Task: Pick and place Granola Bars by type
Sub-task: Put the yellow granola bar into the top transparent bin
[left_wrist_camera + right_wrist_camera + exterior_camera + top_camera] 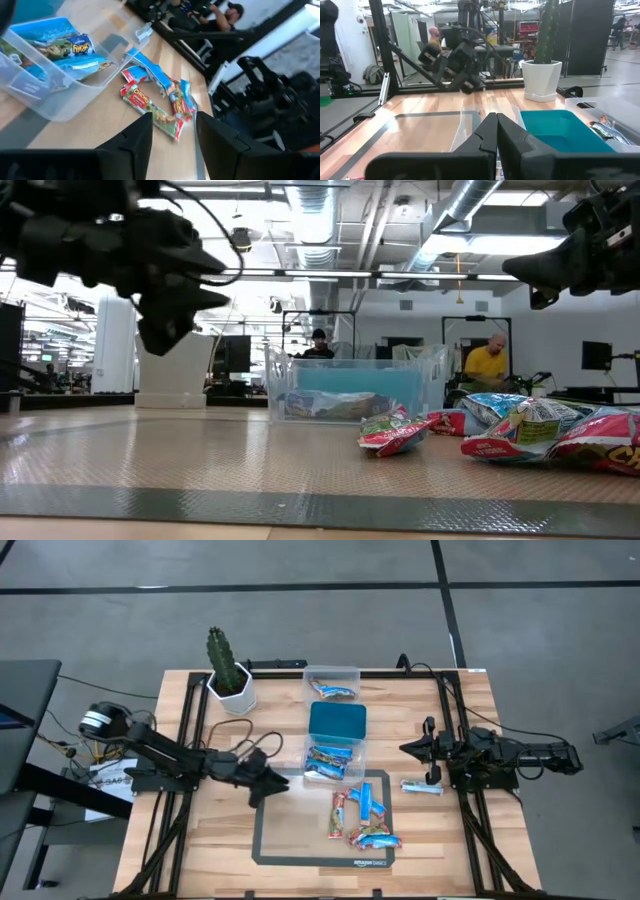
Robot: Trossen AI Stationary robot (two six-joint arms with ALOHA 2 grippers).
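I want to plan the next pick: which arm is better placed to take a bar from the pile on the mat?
Probably the left. Its gripper is open and aimed at the pile; the right gripper is shut and faces the tubs.

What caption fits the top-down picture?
Two robot arms beside a pile of granola bars and three tubs on a wooden table.

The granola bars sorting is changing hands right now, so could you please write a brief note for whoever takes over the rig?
Left pincer: open, empty, above the mat's left edge, facing the loose bars.
Right pincer: shut, empty, at the table's right side.
Bars: blue ones in the near clear tub, one in the far clear tub; the teal tub sits between them. A mixed pile of loose bars lies on the mat; a single blue bar lies on the wood by the right arm.
Done: some blue bars binned.
Left: the pile and the single bar.
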